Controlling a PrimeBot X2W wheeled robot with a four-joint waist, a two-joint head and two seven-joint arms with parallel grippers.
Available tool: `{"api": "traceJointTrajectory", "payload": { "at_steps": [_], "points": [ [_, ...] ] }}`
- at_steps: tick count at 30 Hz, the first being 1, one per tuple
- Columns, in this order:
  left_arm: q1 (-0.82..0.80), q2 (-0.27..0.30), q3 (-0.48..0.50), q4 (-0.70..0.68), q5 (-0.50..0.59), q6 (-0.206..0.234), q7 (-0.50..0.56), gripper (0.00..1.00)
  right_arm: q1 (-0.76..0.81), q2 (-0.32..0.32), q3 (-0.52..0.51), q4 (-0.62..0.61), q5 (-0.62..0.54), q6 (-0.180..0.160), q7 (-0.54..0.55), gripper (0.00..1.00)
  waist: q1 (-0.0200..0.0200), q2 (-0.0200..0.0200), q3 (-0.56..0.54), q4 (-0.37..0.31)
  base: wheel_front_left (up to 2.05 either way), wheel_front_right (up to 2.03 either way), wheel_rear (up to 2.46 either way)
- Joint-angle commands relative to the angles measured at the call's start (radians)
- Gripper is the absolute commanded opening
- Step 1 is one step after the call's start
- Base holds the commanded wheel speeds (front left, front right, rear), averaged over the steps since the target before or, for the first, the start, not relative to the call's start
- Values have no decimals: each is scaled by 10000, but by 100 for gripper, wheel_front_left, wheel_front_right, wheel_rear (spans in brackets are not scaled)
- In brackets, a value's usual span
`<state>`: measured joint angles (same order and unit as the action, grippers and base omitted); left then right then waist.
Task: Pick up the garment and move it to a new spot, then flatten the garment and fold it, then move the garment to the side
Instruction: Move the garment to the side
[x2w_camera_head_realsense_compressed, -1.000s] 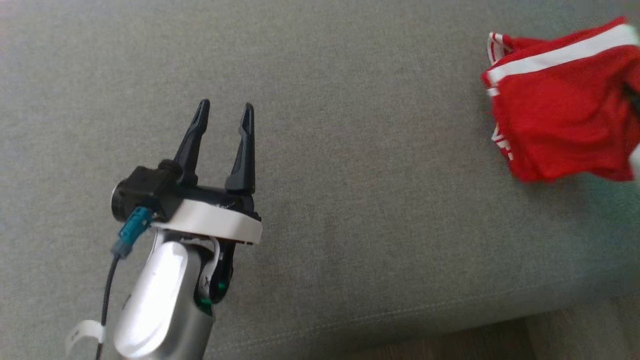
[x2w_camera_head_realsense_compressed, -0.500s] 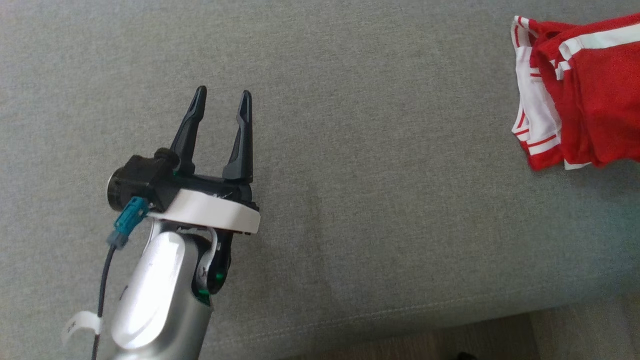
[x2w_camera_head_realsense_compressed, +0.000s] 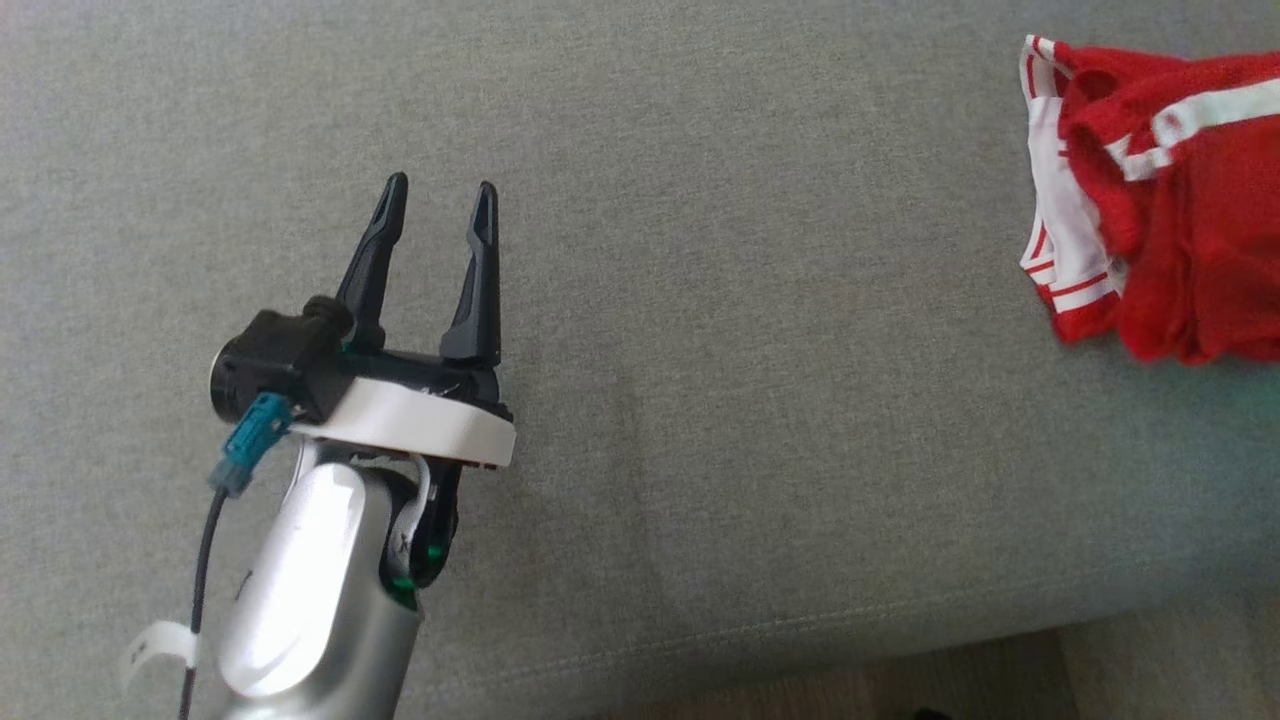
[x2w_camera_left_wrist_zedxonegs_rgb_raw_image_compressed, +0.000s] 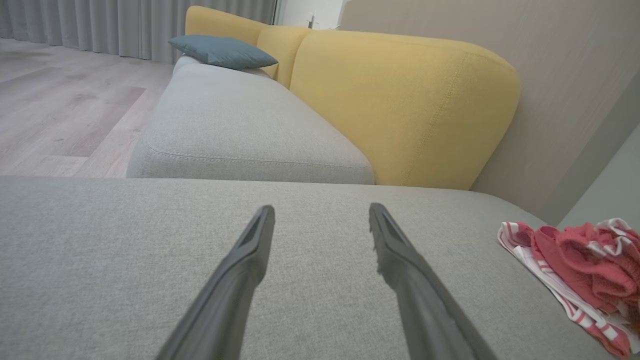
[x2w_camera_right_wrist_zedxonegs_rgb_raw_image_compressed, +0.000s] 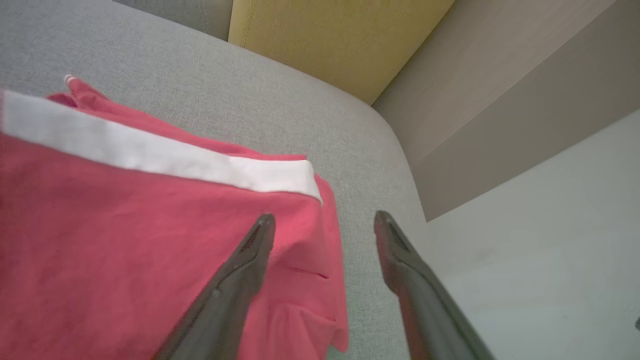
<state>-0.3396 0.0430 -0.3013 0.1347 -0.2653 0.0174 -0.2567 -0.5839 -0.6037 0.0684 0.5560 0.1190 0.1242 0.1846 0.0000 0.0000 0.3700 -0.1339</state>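
Crumpled red garment w/ white stripes (x2w_camera_head_realsense_compressed: 1190, 250) lies at far right of grey fabric sofa seat (x2w_camera_head_realsense_compressed: 700, 300). Left gripper (x2w_camera_head_realsense_compressed: 440, 185) spread, empty, well apart. Right gripper (x2w_camera_right_wrist_zedxonegs_rgb_raw_image_compressed: 324, 216) spread over cloth. Step, prob.: taking hold — next needs a pinch on an edge.

Soft even light, faint shadows; right wrist view blurs the close garment (x2w_camera_right_wrist_zedxonegs_rgb_raw_image_compressed: 125, 225)

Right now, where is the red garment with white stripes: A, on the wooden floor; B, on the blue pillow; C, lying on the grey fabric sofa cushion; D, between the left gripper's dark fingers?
C: the red garment with white stripes lies crumpled on the grey fabric sofa cushion, well apart from the open, empty left gripper.
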Motion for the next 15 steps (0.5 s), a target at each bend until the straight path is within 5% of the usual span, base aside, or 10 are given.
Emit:
{"api": "traceJointTrajectory", "payload": {
  "at_steps": [1,8,15],
  "points": [
    [-173,72,355,-289,112,16,-51,100,72,-248,-87,-335,-83,65,-92,100,0,0,-67,-3,0,0,0],
    [-55,72,381,-278,10,63,-51,100,-72,385,-251,-1002,-108,65,-357,100,0,0,-564,58,0,0,0],
    [272,72,487,-403,-66,191,-51,100,98,1755,42,-2403,317,65,-957,100,0,0,-1368,283,0,0,0]
  ]
}}
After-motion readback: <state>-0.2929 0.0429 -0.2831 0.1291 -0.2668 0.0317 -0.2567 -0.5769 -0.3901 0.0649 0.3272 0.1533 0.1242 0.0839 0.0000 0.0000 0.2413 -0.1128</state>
